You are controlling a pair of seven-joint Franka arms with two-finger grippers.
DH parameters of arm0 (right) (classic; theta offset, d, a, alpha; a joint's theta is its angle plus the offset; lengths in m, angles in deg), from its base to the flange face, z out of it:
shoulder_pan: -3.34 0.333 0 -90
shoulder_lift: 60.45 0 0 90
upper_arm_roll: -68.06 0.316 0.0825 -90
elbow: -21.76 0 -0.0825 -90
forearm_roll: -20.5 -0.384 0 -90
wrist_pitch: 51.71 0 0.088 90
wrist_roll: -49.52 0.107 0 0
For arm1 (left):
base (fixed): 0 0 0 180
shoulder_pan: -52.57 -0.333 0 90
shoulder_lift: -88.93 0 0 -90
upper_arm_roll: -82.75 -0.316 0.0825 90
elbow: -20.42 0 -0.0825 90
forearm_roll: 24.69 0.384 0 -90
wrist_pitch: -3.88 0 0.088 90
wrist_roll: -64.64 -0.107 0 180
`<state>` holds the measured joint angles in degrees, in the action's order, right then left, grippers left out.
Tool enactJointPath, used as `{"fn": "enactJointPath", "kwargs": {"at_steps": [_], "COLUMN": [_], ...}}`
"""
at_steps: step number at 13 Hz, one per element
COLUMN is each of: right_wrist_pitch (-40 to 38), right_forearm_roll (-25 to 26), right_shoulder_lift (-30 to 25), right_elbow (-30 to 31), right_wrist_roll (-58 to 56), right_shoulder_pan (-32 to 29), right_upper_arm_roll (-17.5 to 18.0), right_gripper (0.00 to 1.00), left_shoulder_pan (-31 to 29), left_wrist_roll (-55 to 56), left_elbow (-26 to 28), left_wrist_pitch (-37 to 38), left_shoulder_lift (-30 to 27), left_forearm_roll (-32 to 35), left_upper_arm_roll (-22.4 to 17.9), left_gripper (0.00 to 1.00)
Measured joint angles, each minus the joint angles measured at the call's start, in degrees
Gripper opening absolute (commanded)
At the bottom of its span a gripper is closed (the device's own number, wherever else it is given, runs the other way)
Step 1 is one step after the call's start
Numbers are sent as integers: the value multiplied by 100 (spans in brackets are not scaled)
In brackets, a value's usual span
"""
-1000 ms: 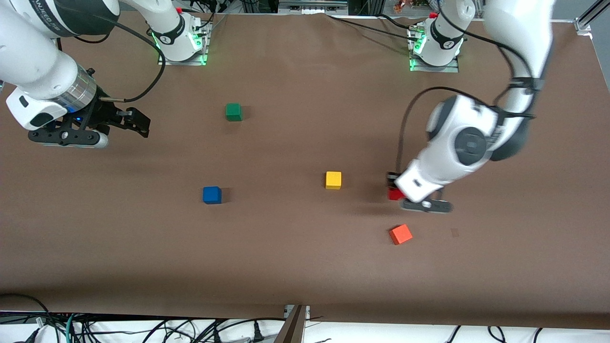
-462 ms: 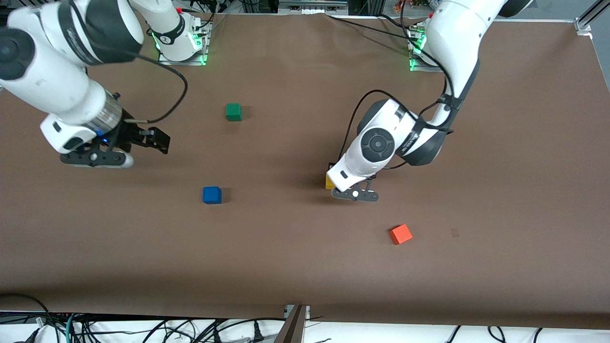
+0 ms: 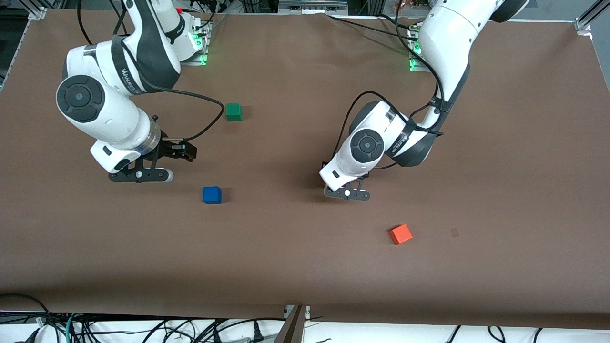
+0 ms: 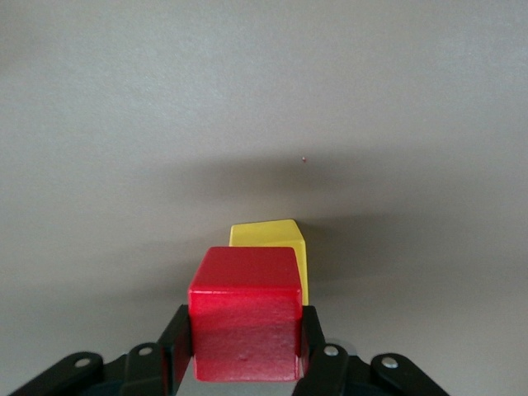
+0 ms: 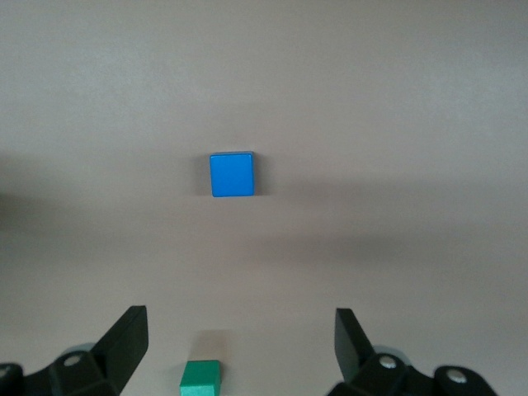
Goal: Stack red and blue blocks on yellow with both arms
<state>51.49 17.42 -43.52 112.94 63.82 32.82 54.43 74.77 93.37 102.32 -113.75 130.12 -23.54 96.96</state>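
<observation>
Over the yellow cube (image 4: 280, 247), left tool (image 4: 245, 346) grips the red block (image 4: 245, 322).

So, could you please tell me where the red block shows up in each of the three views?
Front view: the red block is hidden under the left arm's wrist, over the yellow block's spot.
Left wrist view: the red block sits between the left gripper fingers, just above the yellow block.
Right wrist view: not in it.
Shared landmark: the blue block appears in the front and right wrist views.
</observation>
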Motion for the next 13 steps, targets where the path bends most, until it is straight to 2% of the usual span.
{"fn": "enactJointPath", "kwargs": {"at_steps": [5, 13], "right_wrist_pitch": [82, 102], "right_forearm_roll": [-1, -2], "right_shoulder_lift": [1, 2], "right_elbow": [-39, -48], "right_wrist_roll": [0, 1], "right_shoulder_pan": [3, 61], "right_upper_arm_roll": [-6, -3], "right_gripper": [100, 100], "left_shoulder_pan": [245, 301], "left_wrist_roll": [55, 129], "left_elbow": [-3, -4], "left_wrist_pitch": [21, 104], "left_shoulder_lift": [11, 56], "left_forearm_roll": [0, 68], "left_upper_arm_roll": [-12, -67], "left_gripper": [12, 12]}}
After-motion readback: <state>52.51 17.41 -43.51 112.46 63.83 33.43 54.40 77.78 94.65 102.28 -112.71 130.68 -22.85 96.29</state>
